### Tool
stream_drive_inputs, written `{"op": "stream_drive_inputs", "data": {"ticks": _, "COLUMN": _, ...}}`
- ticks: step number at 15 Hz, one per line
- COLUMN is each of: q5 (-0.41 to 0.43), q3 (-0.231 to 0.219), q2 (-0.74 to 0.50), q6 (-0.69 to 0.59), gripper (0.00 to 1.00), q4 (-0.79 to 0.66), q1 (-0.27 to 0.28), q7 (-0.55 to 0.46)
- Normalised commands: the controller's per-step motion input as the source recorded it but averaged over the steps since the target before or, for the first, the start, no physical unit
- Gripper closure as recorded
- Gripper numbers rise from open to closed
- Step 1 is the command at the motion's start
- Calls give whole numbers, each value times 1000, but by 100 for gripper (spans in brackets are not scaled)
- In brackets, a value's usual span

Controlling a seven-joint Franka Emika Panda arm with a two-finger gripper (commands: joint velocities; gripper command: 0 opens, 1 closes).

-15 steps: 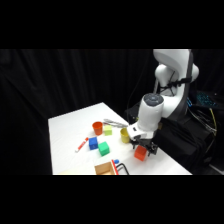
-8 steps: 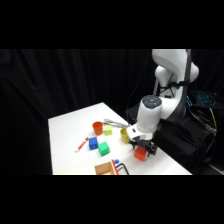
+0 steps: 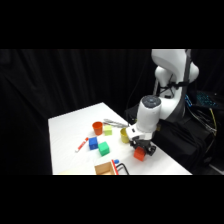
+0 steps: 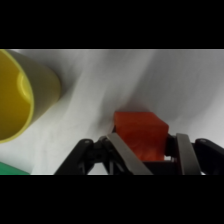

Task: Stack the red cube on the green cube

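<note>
The red cube (image 4: 140, 135) sits between the two fingers of the pincer (image 4: 145, 155), which looks closed on it just above the white desk (image 3: 70, 125). A shallow hold could let it slip; the yellow cup (image 4: 22, 95) alongside might get bumped. Black curtains surround the desk.

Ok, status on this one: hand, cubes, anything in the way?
Hand low, fingers either side of red cube. Green cube bare, apart across the table. Yellow cup close beside; path not blocked.
</note>
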Motion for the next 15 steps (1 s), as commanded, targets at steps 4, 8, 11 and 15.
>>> {"op": "stream_drive_inputs", "data": {"ticks": 4, "q5": 57, "q3": -92, "q2": -206, "q6": -179, "gripper": 75, "q4": 21, "q1": 114, "q7": 89}}
{"op": "stream_drive_inputs", "data": {"ticks": 8, "q5": 84, "q3": -46, "q2": -295, "q6": -363, "gripper": 75, "q4": 87, "q1": 44, "q7": 53}}
{"op": "stream_drive_inputs", "data": {"ticks": 11, "q5": 102, "q3": -3, "q2": -265, "q6": -376, "gripper": 75, "q4": 117, "q1": -38, "q7": -3}}
{"op": "stream_drive_inputs", "data": {"ticks": 15, "q5": 103, "q3": -12, "q2": -223, "q6": -300, "gripper": 75, "q4": 129, "q1": -99, "q7": -61}}
